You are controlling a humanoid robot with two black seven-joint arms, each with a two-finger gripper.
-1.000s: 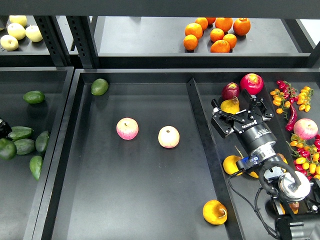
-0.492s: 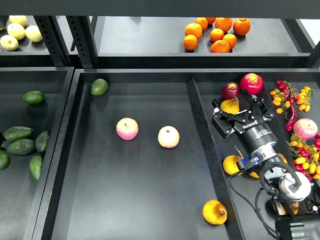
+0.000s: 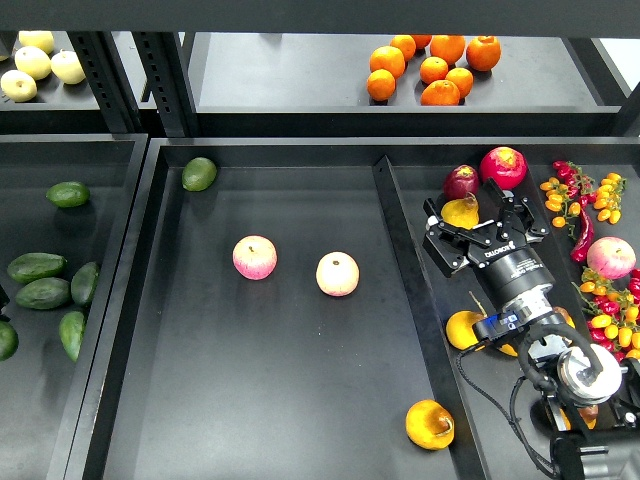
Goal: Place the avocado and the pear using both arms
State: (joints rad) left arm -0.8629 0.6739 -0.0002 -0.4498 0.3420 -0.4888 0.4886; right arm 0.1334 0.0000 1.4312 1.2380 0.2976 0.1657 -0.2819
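Observation:
A yellow pear (image 3: 461, 211) with a short stem lies in the right tray, between the fingers of my right gripper (image 3: 468, 210). The gripper is open and its fingers straddle the pear with a gap on the right side. A second yellow-orange pear (image 3: 430, 424) with a brownish blotch lies in the front right corner of the middle tray (image 3: 260, 400). Several dark green avocados (image 3: 40, 267) lie in the left tray. One dark avocado (image 3: 5, 340) shows half cut off at the left edge. My left gripper is out of view.
Two pink-and-yellow apples (image 3: 255, 257) lie in the middle tray, and a lighter green avocado (image 3: 199, 173) sits in its back left corner. Oranges (image 3: 432, 65) are on the back shelf. Pomegranates (image 3: 503, 166), peppers and small tomatoes (image 3: 610, 310) crowd the right tray.
The dark avocado at the left edge has moved down toward the near left, and my left gripper has left the view. The right arm and its pear have not moved.

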